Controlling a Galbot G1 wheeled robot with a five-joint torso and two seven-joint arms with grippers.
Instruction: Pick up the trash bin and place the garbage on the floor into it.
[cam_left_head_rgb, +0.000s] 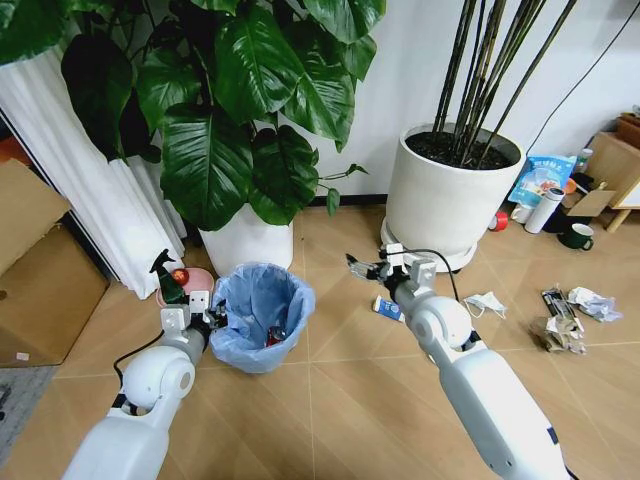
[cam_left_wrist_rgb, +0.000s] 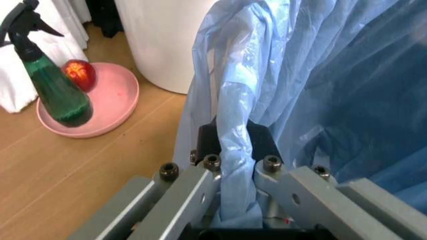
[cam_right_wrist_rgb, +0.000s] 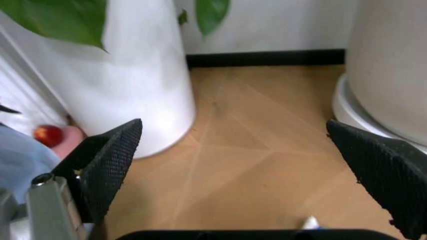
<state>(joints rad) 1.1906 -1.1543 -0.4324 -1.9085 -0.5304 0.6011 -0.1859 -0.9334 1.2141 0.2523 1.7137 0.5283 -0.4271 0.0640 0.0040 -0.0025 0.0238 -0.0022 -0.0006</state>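
We're clamping the left gripper (cam_left_wrist_rgb: 235, 150) on the bagged rim of the trash bin (cam_left_head_rgb: 258, 316), which is sitting on the floor before the leafy plant pot (cam_left_head_rgb: 247, 238). We're hovering the right gripper (cam_left_head_rgb: 366, 267), jaws wide, above the blue-white carton (cam_left_head_rgb: 387, 309); face mask (cam_left_head_rgb: 486, 303) nearby.

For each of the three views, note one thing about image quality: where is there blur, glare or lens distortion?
Head view: wide-angle bending, the curtain leans and the corners stretch. Left wrist view: the left gripper and the trash bin liner it pinches look soft; window glare streaks the plastic. Right wrist view: the right gripper pads are blurred, floor sharper.
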